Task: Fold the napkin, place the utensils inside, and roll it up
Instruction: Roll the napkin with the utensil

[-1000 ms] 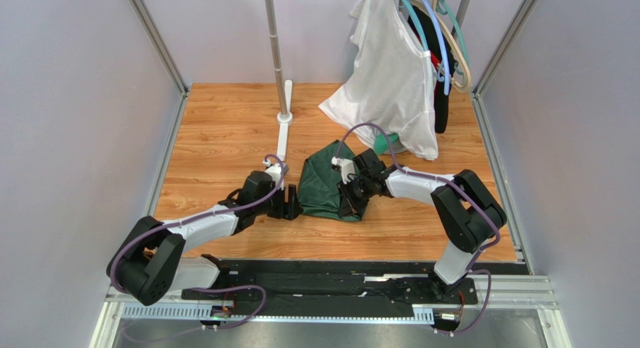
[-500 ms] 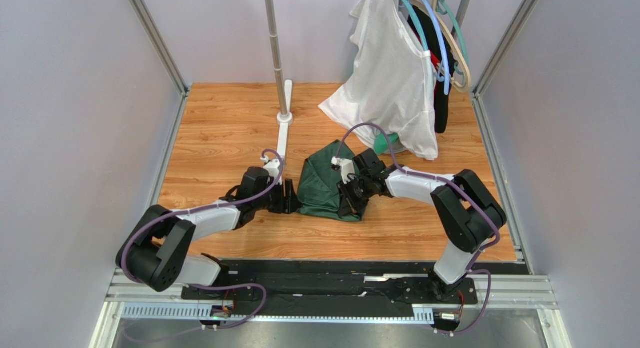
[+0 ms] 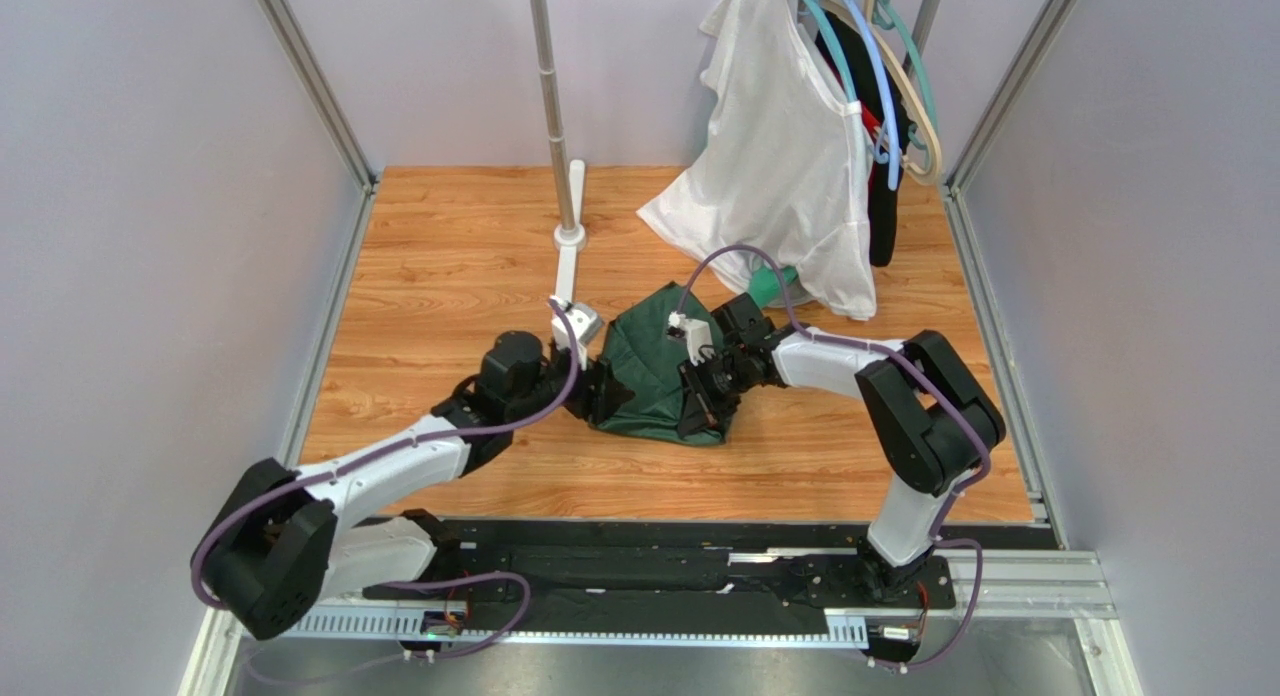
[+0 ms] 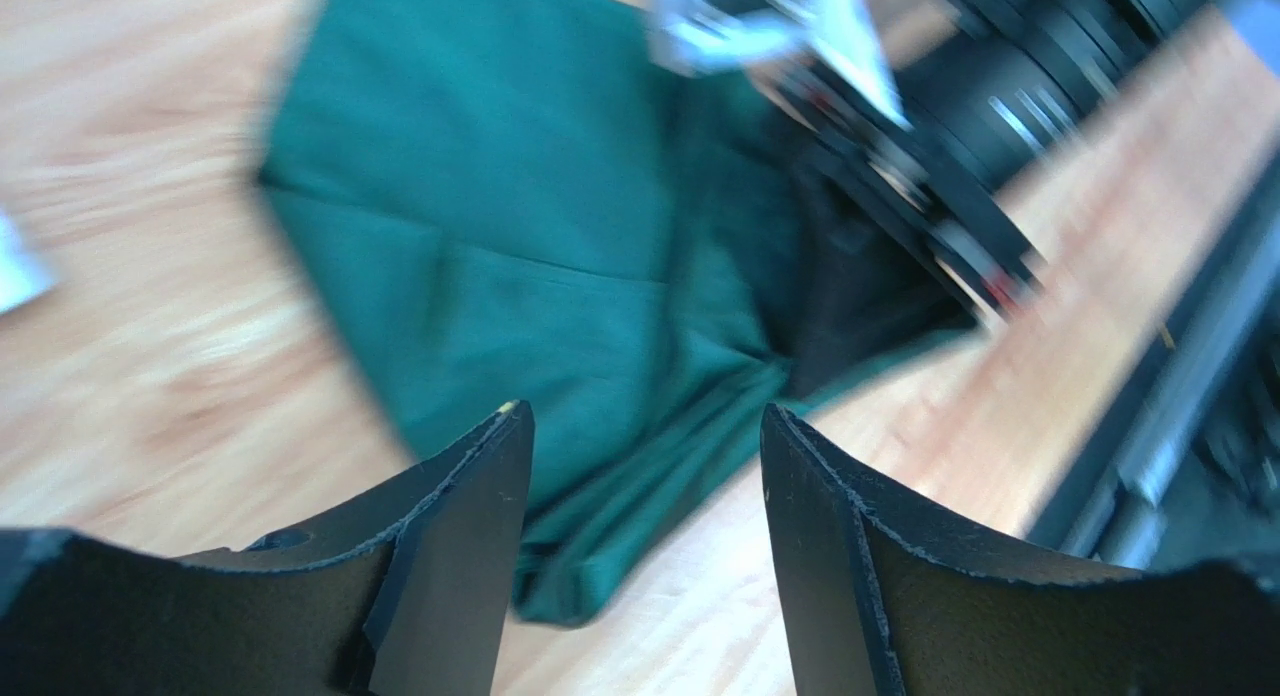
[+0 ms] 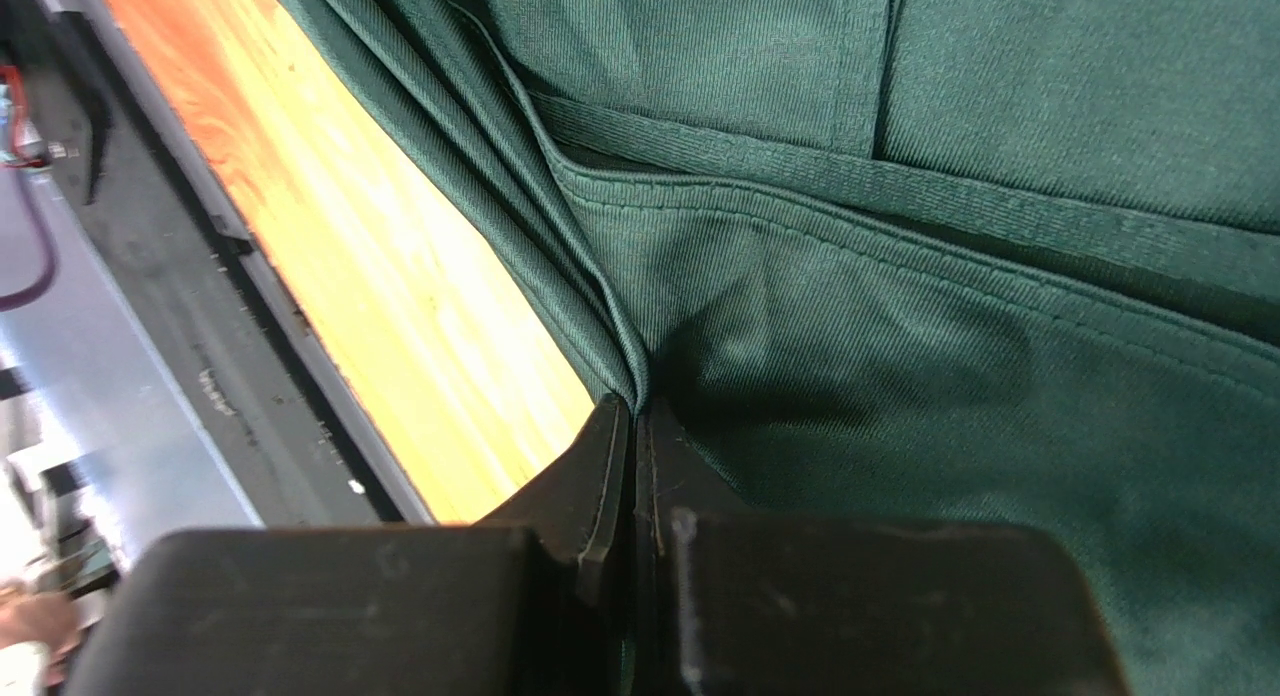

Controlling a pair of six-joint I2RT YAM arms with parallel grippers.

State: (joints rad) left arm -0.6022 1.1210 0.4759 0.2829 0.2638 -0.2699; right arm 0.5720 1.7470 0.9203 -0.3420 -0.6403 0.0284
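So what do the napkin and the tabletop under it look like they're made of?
The napkin: woven fabric, dark green and matte, probably cotton or a blend; the right wrist view shows fine weave ribs, a stitched hem and soft creases. The tabletop: wood or wood-look laminate, I cannot tell which; orange-brown with grain lines and a slight sheen.

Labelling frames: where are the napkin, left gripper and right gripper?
napkin [image 3: 649, 369], top view, middle of cloth.
left gripper [image 4: 646, 414], left wrist view, between its open fingertips.
right gripper [image 5: 634, 411], right wrist view, fingertips pinching a napkin fold.
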